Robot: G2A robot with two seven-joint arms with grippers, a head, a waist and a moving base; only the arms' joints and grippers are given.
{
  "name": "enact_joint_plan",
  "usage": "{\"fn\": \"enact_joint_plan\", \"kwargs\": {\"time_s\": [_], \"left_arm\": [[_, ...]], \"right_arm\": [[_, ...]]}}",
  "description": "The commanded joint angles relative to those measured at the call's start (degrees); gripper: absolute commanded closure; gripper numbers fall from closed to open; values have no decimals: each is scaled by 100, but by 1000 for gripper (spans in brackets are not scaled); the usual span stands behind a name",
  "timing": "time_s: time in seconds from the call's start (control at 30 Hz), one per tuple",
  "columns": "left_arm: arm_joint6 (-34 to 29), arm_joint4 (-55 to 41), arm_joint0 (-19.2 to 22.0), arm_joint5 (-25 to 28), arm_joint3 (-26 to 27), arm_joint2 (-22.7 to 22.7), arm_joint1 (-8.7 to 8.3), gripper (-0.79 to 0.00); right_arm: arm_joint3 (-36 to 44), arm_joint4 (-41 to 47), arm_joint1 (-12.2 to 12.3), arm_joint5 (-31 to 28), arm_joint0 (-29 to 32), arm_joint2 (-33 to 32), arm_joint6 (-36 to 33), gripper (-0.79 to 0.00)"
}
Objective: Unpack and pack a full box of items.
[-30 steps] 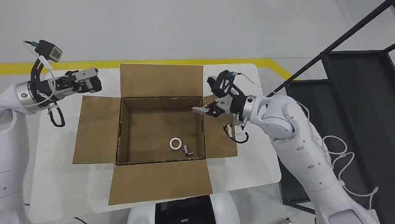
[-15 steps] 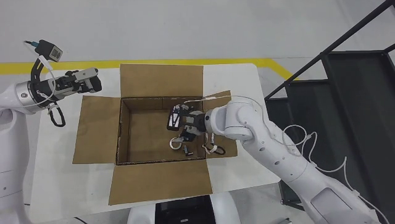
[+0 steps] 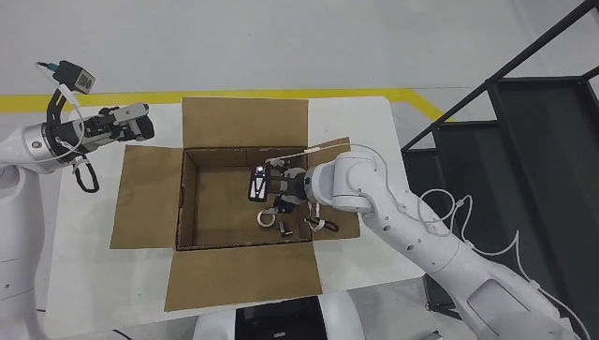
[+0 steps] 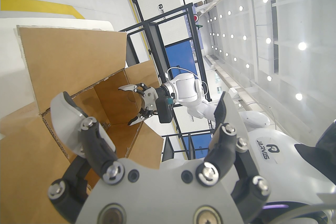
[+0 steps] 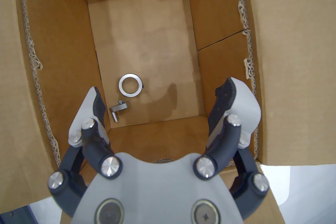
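**Box nearly emptied, right hand poised over the last two pieces**

The open brown cardboard box [image 3: 245, 120] sits on the white tabletop [image 3: 84, 246] with all four flaps folded outward. On its floor lie a flat silver metal ring [image 5: 121, 86] and, just beside it, a small silver metal bracket with a pin [image 5: 118, 109]. Both sit near one wall, the bracket close to a corner.

The unpacking looks almost finished. These two pieces seem to be the last to come out, and the whole repacking half of the task is not yet begun.

The right hand [image 5: 160, 89] hangs inside the mouth of the box, above the two pieces, fingers spread wide and grasping nothing. The left hand [image 3: 134, 122] is parked outside the box, over the tabletop beyond the left flap, likewise spread and carrying nothing.

The deep cardboard walls are the likely trouble. They leave the spread fingers little room near the corner, and the ring lies flat on the floor, which may make it hard to pinch. A black metal rack [image 3: 543, 125] stands well apart on the robot's right.
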State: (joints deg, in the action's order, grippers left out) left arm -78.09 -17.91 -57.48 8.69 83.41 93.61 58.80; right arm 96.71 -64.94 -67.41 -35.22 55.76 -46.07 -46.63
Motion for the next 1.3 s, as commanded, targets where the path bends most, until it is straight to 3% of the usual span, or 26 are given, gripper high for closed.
{"fn": "enact_joint_plan", "kwargs": {"time_s": [0.0,0.3,0.5,0.8,0.9,1.0,1.03,1.1,1.27], "left_arm": [[0,0,0,0,0,0,0,-785],[0,0,0,0,0,0,0,-785],[0,0,0,0,0,0,0,-785],[0,0,0,0,0,0,0,-785],[0,0,0,0,0,0,0,-785],[0,0,0,0,0,0,0,-785],[0,0,0,0,0,0,0,-785],[0,0,0,0,0,0,0,-785],[0,0,0,0,0,0,0,-785]], "right_arm": [[0,0,0,0,0,0,0,-785],[-110,-20,-68,-63,-11,293,123,-785],[-598,0,-303,-39,-397,904,88,-785],[-1158,-273,-668,545,-891,1567,-477,-779],[-1338,-331,-763,727,-974,1687,-619,-696],[-1473,-439,-833,871,-1022,1768,-725,-570],[-1513,-477,-853,909,-1030,1789,-749,-480],[-1596,-520,-888,946,-1044,1822,-770,-416],[-1865,-439,-986,846,-1052,1936,-914,-443]]}}
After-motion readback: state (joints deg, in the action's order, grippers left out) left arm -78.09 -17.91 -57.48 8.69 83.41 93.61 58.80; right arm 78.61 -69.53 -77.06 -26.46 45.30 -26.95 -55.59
